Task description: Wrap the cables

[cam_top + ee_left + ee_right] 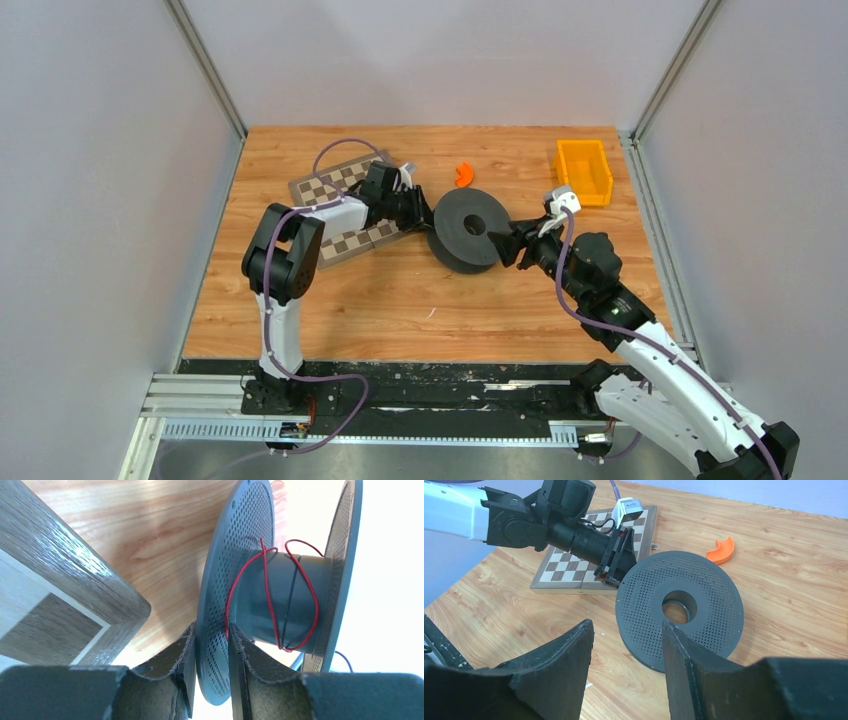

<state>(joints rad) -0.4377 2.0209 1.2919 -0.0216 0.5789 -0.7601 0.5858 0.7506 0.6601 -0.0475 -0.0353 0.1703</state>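
Note:
A dark grey perforated spool stands tilted on the table's middle. In the left wrist view a thin red cable lies in loose loops round the spool's hub, between its two flanges. My left gripper is shut on the rim of the spool's left flange; it also shows in the top view and the right wrist view. My right gripper is open and empty, just in front of the spool's right flange, close to its rim.
An open chessboard lies under my left arm; its wooden edge is close beside my left fingers. An orange curved piece lies behind the spool. An orange bin stands at the back right.

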